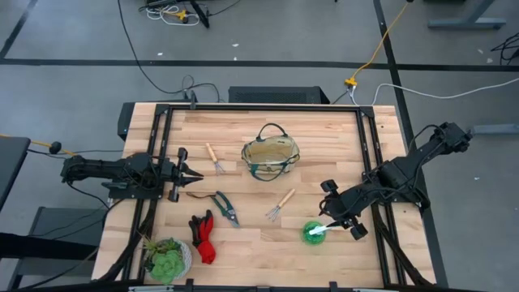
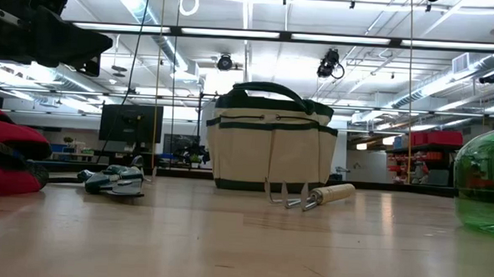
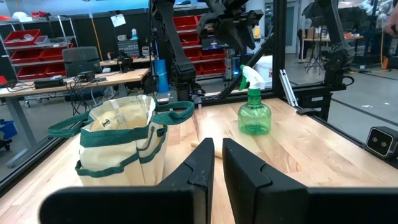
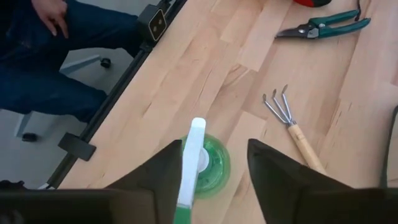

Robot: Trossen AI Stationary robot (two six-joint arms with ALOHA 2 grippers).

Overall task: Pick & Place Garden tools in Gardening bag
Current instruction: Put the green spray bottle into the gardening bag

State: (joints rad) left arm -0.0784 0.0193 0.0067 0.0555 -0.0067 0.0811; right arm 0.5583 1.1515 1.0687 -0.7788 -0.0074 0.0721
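The tan gardening bag (image 1: 270,156) with green trim stands open at the table's middle. Around it lie two wooden-handled forks (image 1: 214,157) (image 1: 280,205), green-handled shears (image 1: 225,206) and red-and-black gloves (image 1: 203,235). A green spray bottle (image 1: 315,232) with a white head stands upright near the front right. My right gripper (image 4: 211,162) slants down over it, open, one finger on each side of the head. My left gripper (image 3: 217,168) waits level at the table's left edge, shut on nothing. My right gripper comes at the bottle's white spray head (image 4: 194,149) from above and the right, slanting down. The head lies close along one finger (image 4: 168,165). I cannot tell whether it touches. The bottle stands upright on the table.
A leafy plant in a pale pot (image 1: 166,258) sits at the front left corner. A black frame rail (image 1: 381,203) runs along the table's right side. A seated person's leg and hand (image 4: 50,37) show beyond the front edge. A fork lies between bottle and bag.
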